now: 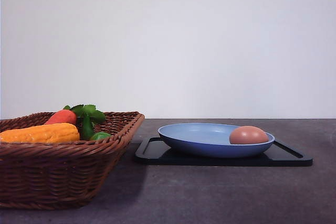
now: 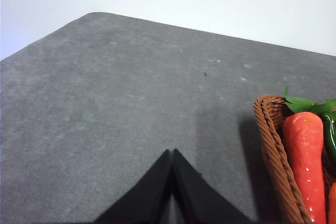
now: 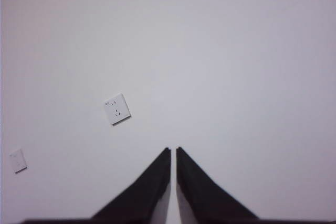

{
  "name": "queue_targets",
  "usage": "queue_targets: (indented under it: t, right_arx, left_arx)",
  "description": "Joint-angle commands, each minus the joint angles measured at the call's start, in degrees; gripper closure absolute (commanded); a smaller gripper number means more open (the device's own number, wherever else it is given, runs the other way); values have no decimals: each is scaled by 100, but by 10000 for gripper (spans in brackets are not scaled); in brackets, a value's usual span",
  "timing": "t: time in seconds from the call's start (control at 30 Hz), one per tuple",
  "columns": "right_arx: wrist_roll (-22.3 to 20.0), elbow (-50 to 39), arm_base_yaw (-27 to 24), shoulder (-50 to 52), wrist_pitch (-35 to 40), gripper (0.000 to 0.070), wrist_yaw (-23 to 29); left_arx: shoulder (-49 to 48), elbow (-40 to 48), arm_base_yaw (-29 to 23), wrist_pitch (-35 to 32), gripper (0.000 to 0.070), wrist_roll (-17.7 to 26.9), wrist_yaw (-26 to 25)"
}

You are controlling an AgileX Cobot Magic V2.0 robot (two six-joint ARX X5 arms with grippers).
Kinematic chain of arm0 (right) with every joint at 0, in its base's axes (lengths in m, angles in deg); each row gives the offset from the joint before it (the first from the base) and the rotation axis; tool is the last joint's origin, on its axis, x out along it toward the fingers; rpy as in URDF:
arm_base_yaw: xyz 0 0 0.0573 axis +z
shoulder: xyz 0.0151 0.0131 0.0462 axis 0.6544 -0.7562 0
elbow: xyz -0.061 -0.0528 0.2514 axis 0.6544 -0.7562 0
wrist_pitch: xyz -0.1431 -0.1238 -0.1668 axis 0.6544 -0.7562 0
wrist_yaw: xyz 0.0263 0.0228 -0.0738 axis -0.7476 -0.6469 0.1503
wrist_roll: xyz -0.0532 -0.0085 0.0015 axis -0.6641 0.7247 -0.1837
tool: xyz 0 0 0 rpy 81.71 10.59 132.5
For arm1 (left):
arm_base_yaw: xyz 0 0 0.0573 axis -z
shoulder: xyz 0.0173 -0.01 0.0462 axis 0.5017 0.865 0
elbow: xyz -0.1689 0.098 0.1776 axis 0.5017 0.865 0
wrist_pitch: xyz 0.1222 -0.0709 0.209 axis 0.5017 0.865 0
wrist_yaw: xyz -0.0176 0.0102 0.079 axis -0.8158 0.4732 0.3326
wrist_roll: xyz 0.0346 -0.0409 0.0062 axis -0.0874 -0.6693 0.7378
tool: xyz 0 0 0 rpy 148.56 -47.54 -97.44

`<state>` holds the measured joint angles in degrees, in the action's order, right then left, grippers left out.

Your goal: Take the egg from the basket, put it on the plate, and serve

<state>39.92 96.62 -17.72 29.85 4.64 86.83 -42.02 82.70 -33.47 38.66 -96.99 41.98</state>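
Egg (image 1: pixel 248 135) rests in the light blue plate (image 1: pixel 199 139), lying against the plate's right side with its pinkish-brown shell rising above the rim. The plate sits on a flat black tray (image 1: pixel 289 157), whose edges show on both sides of it, and the tray lies on the dark grey desk (image 1: pixel 220 192) to the right of the basket (image 1: pixel 58 177).

The brown wicker basket stands at the left of the front view, close to the camera, its far right corner just beside the tray's left end. Inside it lie a yellow-orange corn cob (image 1: pixel 41 133), an orange-red carrot (image 1: pixel 62 116) with green leaves (image 1: pixel 86 113), and a small glossy green vegetable (image 1: pixel 100 136) near the right wall.

In the left wrist view, the left hand (image 2: pixel 172 153) has its two black fingers pressed together at the tips, closed on nothing, above bare desk surface. The basket's corner, with the carrot and its leaves, appears at the side of that view.

In the right wrist view, the right hand (image 3: pixel 173 150) points at the white wall; its fingers stand nearly together with only a thin slit between the tips, holding nothing. Two white wall sockets (image 3: pixel 117 109) show beyond it.
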Motion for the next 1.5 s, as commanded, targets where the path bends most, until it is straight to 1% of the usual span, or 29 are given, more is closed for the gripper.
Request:
queue_targets:
  t: [0.0,0.2,0.27,0.37,0.43,0.57,0.67,0.8,0.87,0.93,1.03,1.2,1.37,1.47]
  right_arx:
    - [57,13,22,-22,33,700,2]
    - [42,13,22,-22,31,700,3]
    - [-207,13,22,-22,-96,700,1]
    - [-669,13,22,-22,-654,700,1]
    - [-845,13,22,-22,-1154,700,1]
    - [-881,13,22,-18,-2133,700,2]
    - [-1040,13,-30,326,-3259,700,30]
    - [-1307,11,-317,1104,-4974,700,-34]
    - [-1410,11,-554,1488,-5580,700,-158]
    - [-1546,10,-857,1872,-5989,700,-331]
    - [-1842,1,-1316,2380,-6299,700,-615]
    - [-2308,-119,-1964,2988,-6317,700,-1172]
    - [-2377,-457,-2387,3462,-6314,700,-1601]
    - [-2387,-766,-2517,3689,-6311,700,-1695]
  left_arx:
    - [-11,162,-11,28,700,68,-3]
    - [-9,162,-11,28,700,68,-3]
    - [-9,162,-11,28,700,68,-3]
    - [-9,162,-11,28,700,68,-3]
    - [-11,162,-11,28,700,68,-3]
    - [-11,162,-11,28,700,68,-3]
    - [-11,162,-11,28,700,68,-3]
    - [-11,162,-11,28,700,68,-3]
    - [-11,162,-11,28,700,68,-3]
    - [-11,162,-11,28,700,68,-3]
    - [-10,162,-11,28,700,68,-3]
    - [-11,162,-11,28,700,68,-3]
    - [-10,162,-11,28,700,68,-3]
    - [-11,162,-11,28,700,68,-3]
